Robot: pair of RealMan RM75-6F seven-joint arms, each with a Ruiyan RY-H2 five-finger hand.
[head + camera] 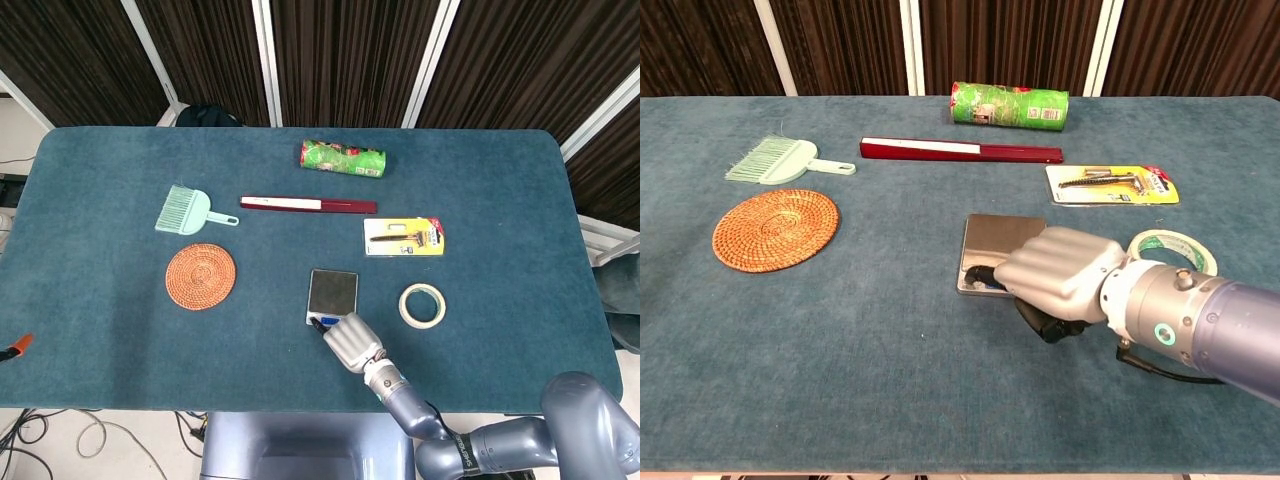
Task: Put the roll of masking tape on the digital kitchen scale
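The digital kitchen scale (332, 290) (998, 238), a small silver square, lies at the table's centre front. The roll of masking tape (422, 305) (1177, 250) lies flat on the cloth just to its right, apart from it. My right hand (349, 342) (1060, 276) sits at the scale's front edge with its fingers curled in, holding nothing. One dark fingertip (981, 272) touches the scale's front strip, where a small blue patch shows in the head view. The tip of my left hand appears at the left edge of the head view.
Behind the scale lie a yellow packaged tool (404, 237), a long red box (308, 204) and a green cylinder (343, 158). To the left are a woven coaster (201, 276) and a mint hand brush (190, 211).
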